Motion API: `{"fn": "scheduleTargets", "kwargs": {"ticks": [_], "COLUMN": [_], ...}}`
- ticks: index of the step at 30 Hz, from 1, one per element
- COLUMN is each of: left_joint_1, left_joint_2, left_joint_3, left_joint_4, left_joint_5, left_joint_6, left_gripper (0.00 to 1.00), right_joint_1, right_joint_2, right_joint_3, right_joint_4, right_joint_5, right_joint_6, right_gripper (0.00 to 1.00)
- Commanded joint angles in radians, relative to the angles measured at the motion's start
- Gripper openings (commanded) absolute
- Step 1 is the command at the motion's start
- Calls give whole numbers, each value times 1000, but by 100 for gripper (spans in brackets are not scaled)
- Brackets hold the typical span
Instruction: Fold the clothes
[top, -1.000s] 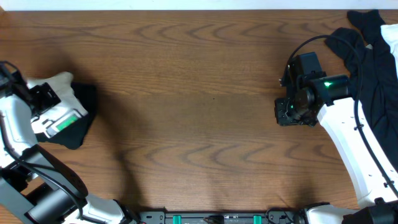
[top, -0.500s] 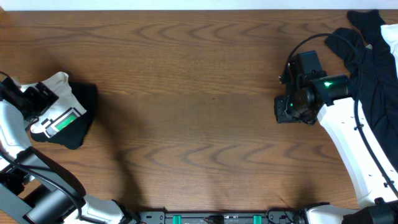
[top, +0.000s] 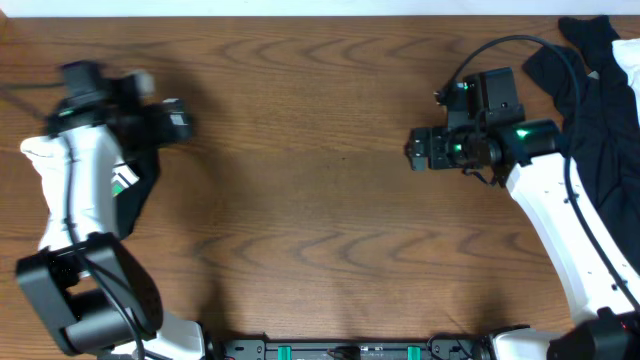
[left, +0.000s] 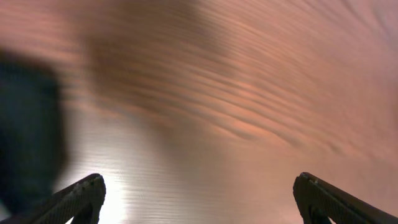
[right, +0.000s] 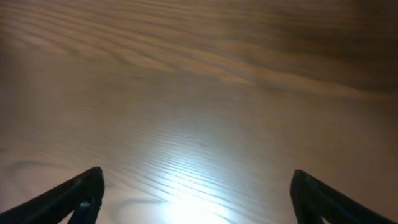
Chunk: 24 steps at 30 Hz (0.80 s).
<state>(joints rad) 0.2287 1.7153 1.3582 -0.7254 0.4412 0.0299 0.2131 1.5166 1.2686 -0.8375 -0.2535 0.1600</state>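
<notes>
Two empty arms over the wood, clothes at both edges
At far left a folded bundle of white and black fabric (top: 135, 195) lies on the brown wood-grain table (top: 320, 240), partly under the left arm; the left gripper (left: 199, 200) hangs beside it, fingers spread wide, holding nothing. The right gripper (right: 196, 196) is likewise spread and empty, near a loose heap of black and white garments (top: 590, 100) at the far-right edge

Black clothes (top: 585, 100), brown wood-grain table (top: 320, 130)
</notes>
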Motion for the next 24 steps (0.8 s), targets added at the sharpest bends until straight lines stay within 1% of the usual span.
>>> {"fn": "scheduleTargets", "kwargs": {"ticks": [1,5,7,8,11,14,18,21,24], "left_joint_1": [-127,-265,-303,-314,-319,-309,-287,-285,-287], "left_joint_2": [-23,-23,-23,-23,-23,-29,-61,-116,-212], "left_joint_3": [26,26,26,26,26,26,26,13,-42], "left_joint_4": [-27,-56,-73,-85,-126,-193,-275,-307,-309], "left_joint_5": [14,-47,-116,-142,-147,-147,-147,-159,-209], "left_joint_6": [53,52,51,31,-51,-50,-30,3,-2], "left_gripper": [98,98,98,98,98,98,98,98,98], "right_joint_1": [-35,-72,-87,-93,-113,-135,-182,-195,-187], "right_joint_2": [44,67,71,72,71,69,52,5,-82], "right_joint_3": [-8,-8,-8,-8,-8,-8,-8,-8,-12], "right_joint_4": [45,138,169,179,191,140,10,-86,-167], "right_joint_5": [-243,-412,-420,-412,-346,-305,-168,-84,5], "right_joint_6": [-50,-76,-76,-76,-76,-98,31,22,7], "right_gripper": [99,99,99,99,99,99,99,99,99]}}
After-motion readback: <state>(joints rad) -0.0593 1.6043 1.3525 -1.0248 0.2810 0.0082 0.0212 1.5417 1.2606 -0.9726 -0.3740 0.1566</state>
